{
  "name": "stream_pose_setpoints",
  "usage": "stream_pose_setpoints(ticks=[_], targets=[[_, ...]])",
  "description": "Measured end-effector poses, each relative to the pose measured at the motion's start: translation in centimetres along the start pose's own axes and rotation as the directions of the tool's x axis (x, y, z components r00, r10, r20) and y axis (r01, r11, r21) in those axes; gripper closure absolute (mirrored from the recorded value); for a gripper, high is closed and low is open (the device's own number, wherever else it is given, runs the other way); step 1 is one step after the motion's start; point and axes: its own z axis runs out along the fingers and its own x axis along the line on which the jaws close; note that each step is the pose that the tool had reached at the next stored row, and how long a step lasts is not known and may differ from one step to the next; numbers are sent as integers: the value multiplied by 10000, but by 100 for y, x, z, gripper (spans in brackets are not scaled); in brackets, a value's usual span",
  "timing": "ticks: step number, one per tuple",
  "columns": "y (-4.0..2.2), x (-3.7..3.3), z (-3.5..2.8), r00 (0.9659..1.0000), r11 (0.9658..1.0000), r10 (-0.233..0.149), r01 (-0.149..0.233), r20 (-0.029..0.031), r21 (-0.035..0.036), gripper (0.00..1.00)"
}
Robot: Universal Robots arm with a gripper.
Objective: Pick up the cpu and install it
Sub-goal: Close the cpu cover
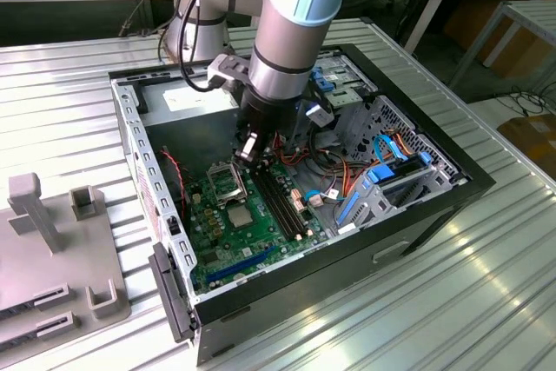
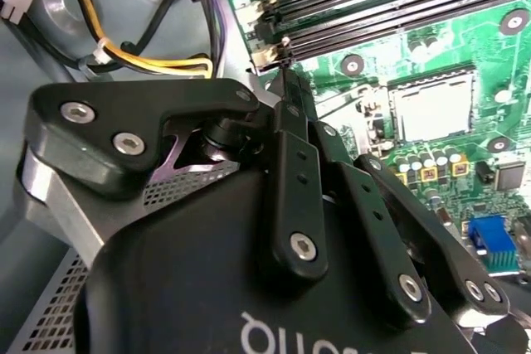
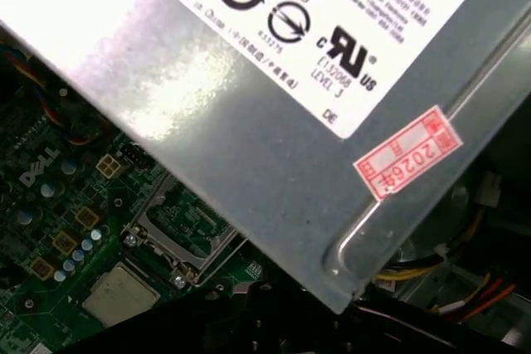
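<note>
The cpu (image 1: 241, 215), a small pale silvery square, lies flat on the green motherboard (image 1: 221, 245) inside the open computer case. It also shows as a pale square in both wrist views, cpu (image 3: 120, 294) and cpu (image 2: 431, 105). The socket's open metal frame sits right beside it, socket (image 3: 178, 225). My gripper (image 1: 247, 152) hangs above the board near the socket and the memory slots, clear of the cpu. Its fingers (image 2: 292, 163) converge at the tip, shut, with nothing seen between them.
A grey power supply (image 3: 274, 122) with stickers fills the case's far end. Black memory slots (image 1: 282, 202) run next to the socket. Coloured cables (image 2: 149, 60) and a blue-trimmed drive cage (image 1: 391, 180) crowd the exterior view's right. A grey fixture (image 1: 52, 249) stands on the table at the left.
</note>
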Motion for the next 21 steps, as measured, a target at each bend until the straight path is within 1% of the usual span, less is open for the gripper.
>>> stream_pose_setpoints(ticks=[1,3,5,7,11,16,21], targets=[[3,-2,3,10000,10000,-3,3,26,-31,89],[7,-6,10,9999,9999,-9,11,120,-137,89],[7,-5,18,9998,9998,-18,21,176,-200,89],[6,-5,29,9998,9997,-108,112,181,-212,89],[5,-4,45,9989,9987,-445,448,164,-221,89],[4,-4,72,9987,9985,-491,495,169,-231,89],[4,-2,90,9985,9984,-503,508,201,-263,89]])
